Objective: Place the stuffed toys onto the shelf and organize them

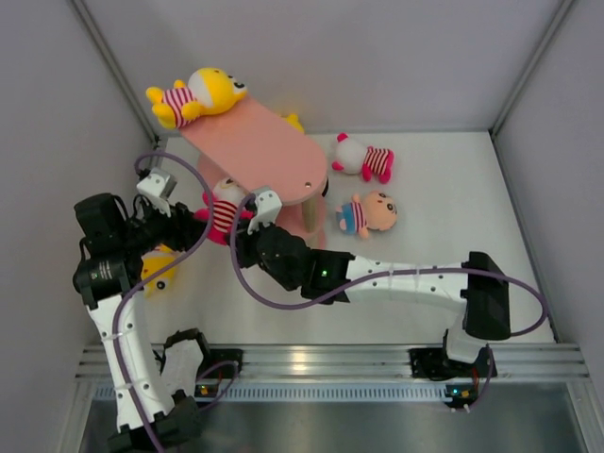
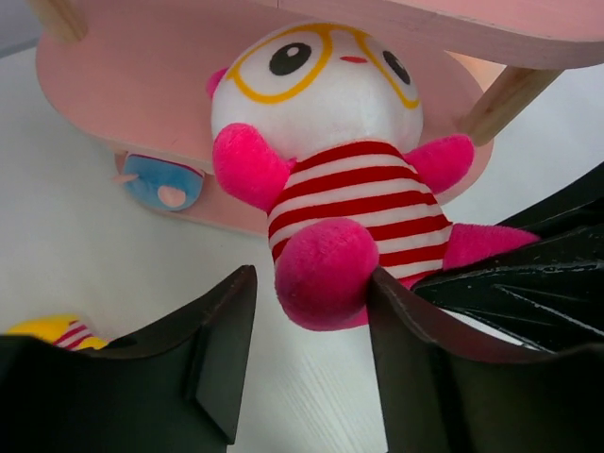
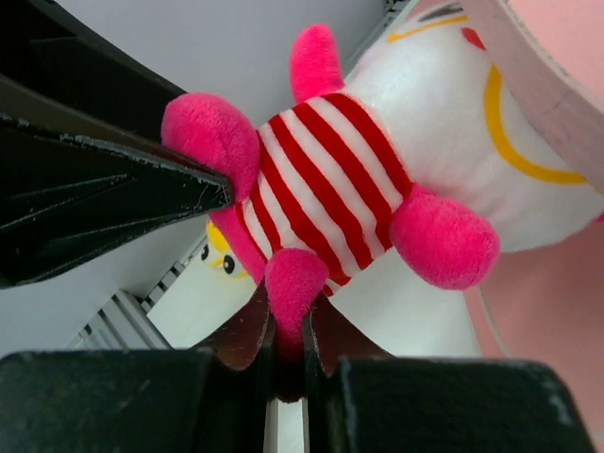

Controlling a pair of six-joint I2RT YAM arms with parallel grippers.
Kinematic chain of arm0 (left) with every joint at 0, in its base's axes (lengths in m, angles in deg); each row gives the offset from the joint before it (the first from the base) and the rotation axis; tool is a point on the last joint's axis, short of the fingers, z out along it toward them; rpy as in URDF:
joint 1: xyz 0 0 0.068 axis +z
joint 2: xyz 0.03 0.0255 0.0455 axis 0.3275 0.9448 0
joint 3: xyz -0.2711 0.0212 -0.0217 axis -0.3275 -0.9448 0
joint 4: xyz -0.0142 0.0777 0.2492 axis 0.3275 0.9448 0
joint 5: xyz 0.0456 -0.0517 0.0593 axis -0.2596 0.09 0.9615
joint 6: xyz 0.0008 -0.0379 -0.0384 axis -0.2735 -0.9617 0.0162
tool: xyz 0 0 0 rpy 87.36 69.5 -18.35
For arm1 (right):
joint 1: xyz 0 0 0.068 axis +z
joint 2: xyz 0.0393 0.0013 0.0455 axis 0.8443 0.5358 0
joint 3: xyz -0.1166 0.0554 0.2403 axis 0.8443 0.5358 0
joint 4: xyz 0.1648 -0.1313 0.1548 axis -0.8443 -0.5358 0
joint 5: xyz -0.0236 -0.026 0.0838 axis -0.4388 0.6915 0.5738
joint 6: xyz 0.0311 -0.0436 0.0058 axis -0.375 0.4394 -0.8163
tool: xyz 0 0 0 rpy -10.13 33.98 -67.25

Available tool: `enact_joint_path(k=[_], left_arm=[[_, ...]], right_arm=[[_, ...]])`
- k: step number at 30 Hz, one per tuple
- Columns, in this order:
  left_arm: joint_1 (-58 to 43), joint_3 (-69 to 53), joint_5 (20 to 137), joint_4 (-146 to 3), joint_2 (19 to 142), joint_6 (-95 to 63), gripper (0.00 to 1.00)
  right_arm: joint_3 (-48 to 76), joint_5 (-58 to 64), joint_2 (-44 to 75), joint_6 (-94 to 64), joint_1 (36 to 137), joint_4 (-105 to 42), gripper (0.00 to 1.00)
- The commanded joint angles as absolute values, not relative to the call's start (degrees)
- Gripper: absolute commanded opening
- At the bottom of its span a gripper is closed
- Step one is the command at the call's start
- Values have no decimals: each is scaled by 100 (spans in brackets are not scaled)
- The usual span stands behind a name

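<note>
White table point(image 1: 453, 255) | shelf point(image 1: 264, 151): yellow toy point(image 1: 203, 94) on top | right claw point(image 3: 288, 326) clamped on pink toy point(image 3: 321, 179) | left claw point(image 2: 311, 283) apart

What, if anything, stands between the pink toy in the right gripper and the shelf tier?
Nothing visible. The pink toy, one foot clamped in the right gripper, already has its head under the top board of the shelf. A wooden post stands off to the side; the open left gripper only flanks its other leg.
</note>
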State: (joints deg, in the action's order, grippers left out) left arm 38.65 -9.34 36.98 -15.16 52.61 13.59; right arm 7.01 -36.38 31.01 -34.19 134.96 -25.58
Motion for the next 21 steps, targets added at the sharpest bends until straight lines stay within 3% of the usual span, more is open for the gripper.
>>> enact_joint_path(k=[1,2,4,5,6,9,10,12,13,14,16,21], left_arm=[[3890,-1113,3505,-2161,5401,1362,49],[3898,-1131,3443,-2161,5489,1372,37],[3890,-1192,3433,-2213,5560,1416,24],[3907,-1288,3494,-2353,5604,1416,7],[3890,-1367,3582,-2476,5595,1390,0],[3898,-1805,4012,-3398,5578,1109,0],[3898,-1903,4100,-3670,5586,1004,0],[3889,-2175,4452,-4406,5648,863,0],[3881,-2264,4583,-4654,5674,723,0],[3881,-2404,4811,-4883,5770,643,0],[3889,-2519,4988,-5516,5946,363,0],[3881,-2704,5015,-6422,6289,-25,0]], right_arm=[[336,-3392,3147,-3395,13416,-2130,0],[327,-3305,3164,-3386,13363,-2130,0],[336,-3191,3217,-3447,13266,-2138,0],[336,-3129,3235,-3465,13170,-2147,0],[344,-3059,3270,-3474,13108,-2156,0],[301,-3023,3358,-3281,12959,-2165,0],[292,-3075,3375,-3098,12950,-2174,4],[274,-3111,3349,-2903,12958,-2174,23],[274,-3102,3332,-2755,12950,-2182,42],[283,-2989,3306,-2692,12950,-2235,49],[335,-2866,3201,-2552,12950,-2296,55],[862,-2426,2709,-2437,12950,-2306,57]])
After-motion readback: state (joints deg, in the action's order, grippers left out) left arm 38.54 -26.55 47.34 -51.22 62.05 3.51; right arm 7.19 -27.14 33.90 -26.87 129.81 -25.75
